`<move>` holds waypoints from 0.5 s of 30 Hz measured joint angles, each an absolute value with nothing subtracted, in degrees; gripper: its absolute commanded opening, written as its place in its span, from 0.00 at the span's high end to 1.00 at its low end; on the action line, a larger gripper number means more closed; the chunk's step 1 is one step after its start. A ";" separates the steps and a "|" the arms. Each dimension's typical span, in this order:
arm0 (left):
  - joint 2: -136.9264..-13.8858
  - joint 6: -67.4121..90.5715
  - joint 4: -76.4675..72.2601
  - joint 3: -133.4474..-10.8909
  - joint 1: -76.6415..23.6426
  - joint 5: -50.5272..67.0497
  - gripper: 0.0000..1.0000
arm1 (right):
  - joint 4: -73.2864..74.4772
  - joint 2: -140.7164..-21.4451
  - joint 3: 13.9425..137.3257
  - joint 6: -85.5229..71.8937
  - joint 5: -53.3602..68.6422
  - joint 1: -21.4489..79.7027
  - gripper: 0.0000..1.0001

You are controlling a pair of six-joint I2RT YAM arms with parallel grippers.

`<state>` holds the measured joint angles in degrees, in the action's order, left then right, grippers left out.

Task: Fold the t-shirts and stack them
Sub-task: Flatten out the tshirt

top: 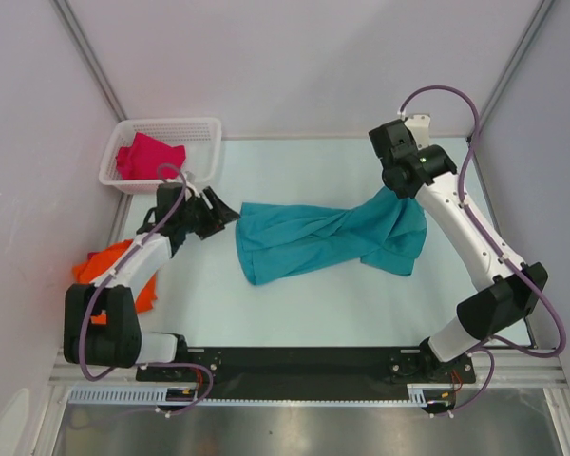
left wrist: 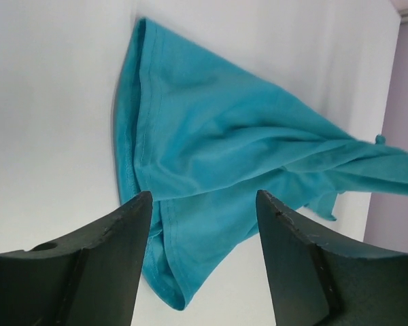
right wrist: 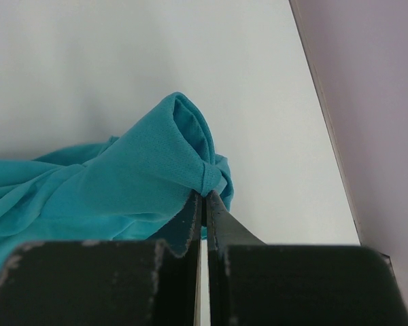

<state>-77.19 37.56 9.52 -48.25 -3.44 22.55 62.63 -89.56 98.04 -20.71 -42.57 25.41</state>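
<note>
The teal-blue t-shirt (top: 313, 239) lies twisted across the middle of the table. Its right end is lifted and pinched in my right gripper (top: 400, 191), which is shut on a bunched fold (right wrist: 205, 193) of the cloth (right wrist: 115, 190). My left gripper (top: 226, 217) hovers just off the shirt's left edge. Its jaws (left wrist: 204, 195) stand open with nothing between them, and the shirt's hemmed corner (left wrist: 170, 272) lies on the table below. The bright orange t-shirt (top: 109, 271) is crumpled at the left table edge beside the left arm. The magenta-red t-shirt (top: 148, 157) sits in the basket.
A white lattice basket (top: 167, 124) stands at the back left corner. Walls of the enclosure close in the table on the left, back and right. The right wall (right wrist: 367, 122) runs close beside my right gripper.
</note>
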 measured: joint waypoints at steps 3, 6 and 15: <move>-77.17 37.65 7.01 -43.81 -7.11 21.19 0.32 | 62.67 -89.45 98.04 -20.71 -42.54 25.96 1.00; -77.84 37.98 6.04 -41.39 -11.90 19.22 0.33 | 62.76 -89.45 98.04 -20.71 -42.54 26.33 1.00; -83.22 39.68 1.30 -37.50 -18.81 14.04 0.34 | 63.24 -89.17 98.04 -20.73 -42.59 26.41 1.00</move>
